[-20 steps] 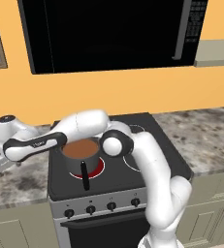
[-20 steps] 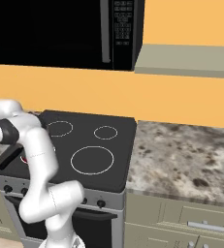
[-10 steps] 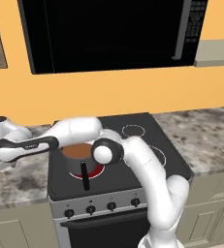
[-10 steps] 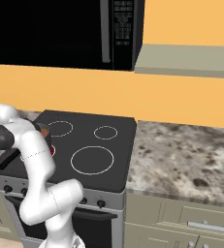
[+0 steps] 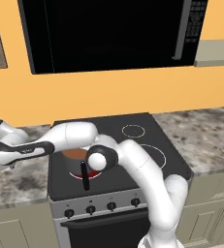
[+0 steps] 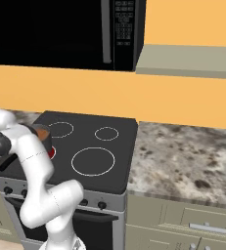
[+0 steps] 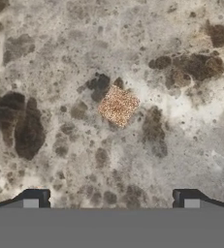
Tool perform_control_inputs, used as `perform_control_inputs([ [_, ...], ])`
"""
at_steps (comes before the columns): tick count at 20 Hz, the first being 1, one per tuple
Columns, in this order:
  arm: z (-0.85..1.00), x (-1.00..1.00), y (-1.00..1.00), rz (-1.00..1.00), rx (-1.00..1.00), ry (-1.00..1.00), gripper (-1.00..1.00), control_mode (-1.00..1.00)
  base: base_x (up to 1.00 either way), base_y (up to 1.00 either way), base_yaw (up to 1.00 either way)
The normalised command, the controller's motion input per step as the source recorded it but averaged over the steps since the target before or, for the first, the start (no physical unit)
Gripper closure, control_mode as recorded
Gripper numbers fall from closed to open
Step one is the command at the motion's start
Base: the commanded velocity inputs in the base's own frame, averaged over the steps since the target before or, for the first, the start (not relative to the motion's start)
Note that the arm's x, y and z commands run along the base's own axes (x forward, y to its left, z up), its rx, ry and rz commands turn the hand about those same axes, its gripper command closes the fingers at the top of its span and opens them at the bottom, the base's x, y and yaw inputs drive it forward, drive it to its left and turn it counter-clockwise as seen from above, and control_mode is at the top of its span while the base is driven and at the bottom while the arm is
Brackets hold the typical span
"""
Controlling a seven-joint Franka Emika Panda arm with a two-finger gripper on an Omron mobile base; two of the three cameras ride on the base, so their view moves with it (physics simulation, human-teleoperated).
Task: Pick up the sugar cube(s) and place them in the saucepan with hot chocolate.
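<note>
stove [image 5: 118,140]: black cooktop, centre of the left base view; unchanged across the last second.
counter [image 5: 16,181]: speckled granite, lower left of the left base view; the same granite shows across the hand view.
arm: over the last second it has swung further toward the left edge of the left base view. The forearm still lies over the pan; the wrist is out over the granite at far left.
saucepan [image 5: 74,160]: grey pot on the front-left burner, centre-left of the left base view, brown liquid visible, black handle pointing toward the lower edge. Hasn't moved. Less of its rim is exposed now that the arm covers more of it.
gripper [image 7: 111,203]: two dark fingertips at the bottom of the hand view, set wide apart with nothing between them, so spread and empty.
sugar cube [image 7: 118,105]: one tan speckled cube resting on the granite, slightly above centre of the hand view, above the gap between the fingertips and not touching either one. Second cube: can't locate it.
meaning: my read is that the reach is done and this is the pre-grasp hover. Cube sits roughly on the gripper axis, rotated relative to the fingers.
task state: no cube in the pan yet judging from these views; the descent and closing on the cube are still to do.
</note>
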Motion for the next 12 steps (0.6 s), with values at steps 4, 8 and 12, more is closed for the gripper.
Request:
perform_control_inputs([
  [4,-0.01,0.32,0.0,0.0,0.0,-0.02,-1.0,-1.0,0.0,0.0,0.0],
  [8,-0.01,0.23,0.05,0.0,0.0,0.0,-1.0,-1.0,0.0,0.0,0.0],
  [12,-0.05,0.17,0.1,0.0,0.0,0.0,-1.0,-1.0,0.0,0.0,0.0],
])
